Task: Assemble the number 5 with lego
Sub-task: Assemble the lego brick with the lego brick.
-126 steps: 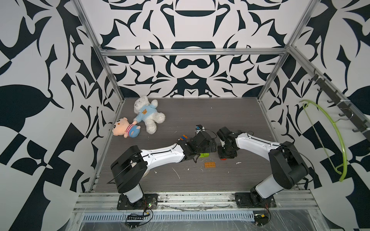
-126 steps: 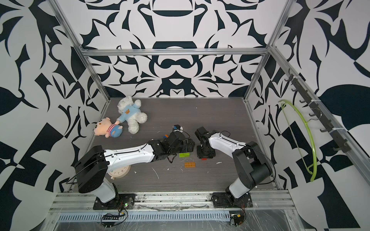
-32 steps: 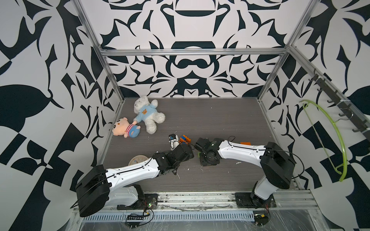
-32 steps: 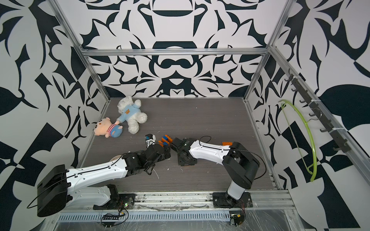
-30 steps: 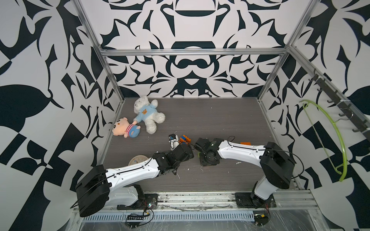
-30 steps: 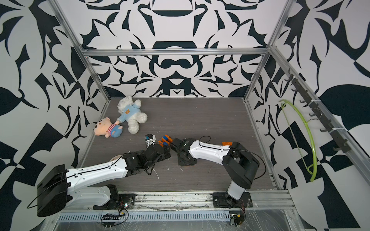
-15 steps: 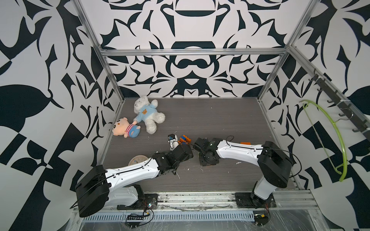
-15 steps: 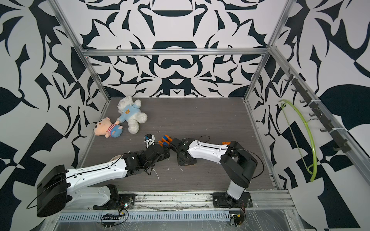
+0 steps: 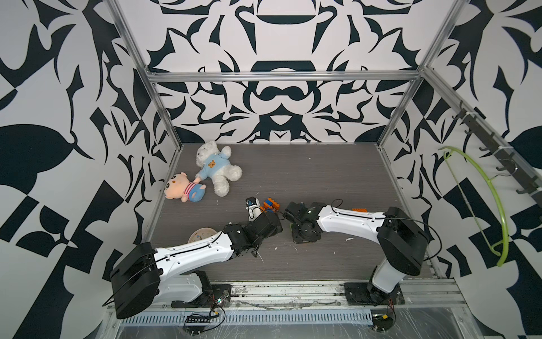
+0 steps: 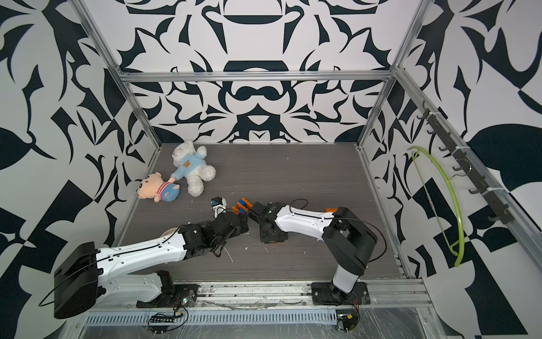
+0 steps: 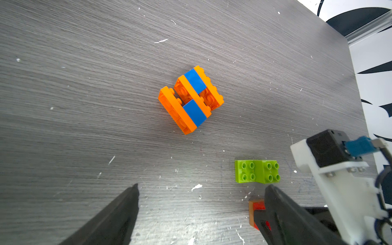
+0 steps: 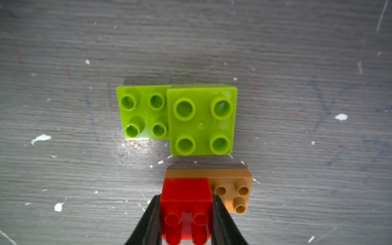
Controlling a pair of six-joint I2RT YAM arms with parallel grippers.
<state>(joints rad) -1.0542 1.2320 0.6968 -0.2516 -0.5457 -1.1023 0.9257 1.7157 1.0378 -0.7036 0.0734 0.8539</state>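
Note:
In the right wrist view my right gripper (image 12: 186, 197) is shut on a red lego brick (image 12: 186, 191) that sits on one half of a brown brick (image 12: 233, 191). Just past them, two lime green bricks (image 12: 178, 118) lie side by side on the table, one standing higher. My left gripper (image 11: 201, 188) hangs open over bare table, and its one finger hides part of the red and brown pair (image 11: 257, 209). Further off lies an orange and blue assembly (image 11: 191, 99), which shows in both top views (image 9: 269, 204) (image 10: 242, 204) between the two wrists.
Two plush toys (image 9: 217, 170) lie at the back left. A round cream clock (image 9: 201, 234) is partly under the left arm. A loose orange brick (image 9: 360, 209) peeks out behind the right arm. The right arm's wrist camera (image 11: 331, 152) sits close beside my left gripper.
Since four seconds ago both arms have shifted left across the table. Over the last second nothing has visibly moved, and the right gripper stays shut.

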